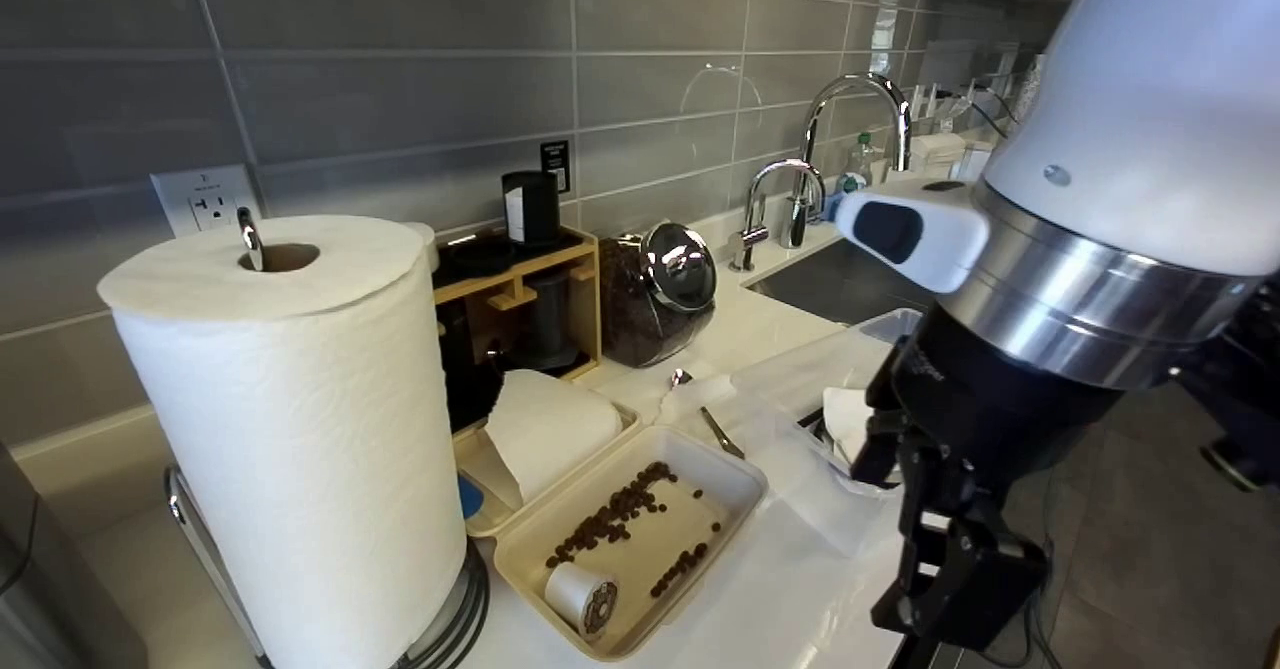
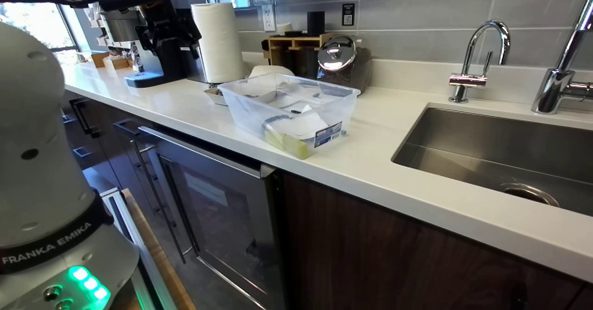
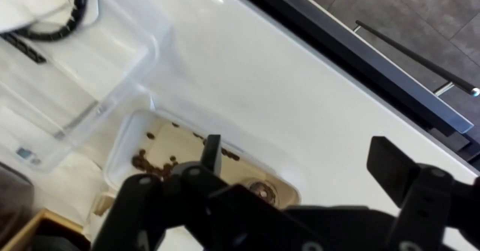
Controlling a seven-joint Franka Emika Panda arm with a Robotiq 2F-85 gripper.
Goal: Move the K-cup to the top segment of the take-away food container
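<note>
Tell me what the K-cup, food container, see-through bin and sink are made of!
K-cup: probably plastic, smooth and whitish, with neat stiff sides.
Take-away food container: maybe moulded fibre, maybe plastic; its beige walls look matte.
Storage bin: likely clear, shiny plastic, because things show through its walls.
Sink: metal, probably brushed stainless steel, judging by its soft grey sheen.

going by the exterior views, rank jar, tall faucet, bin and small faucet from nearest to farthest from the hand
1. The bin: closest to the hand, at the front of the counter.
2. The jar: behind the bin.
3. The small faucet: at the back of the sink.
4. The tall faucet: right of the small faucet in both exterior views.
</note>
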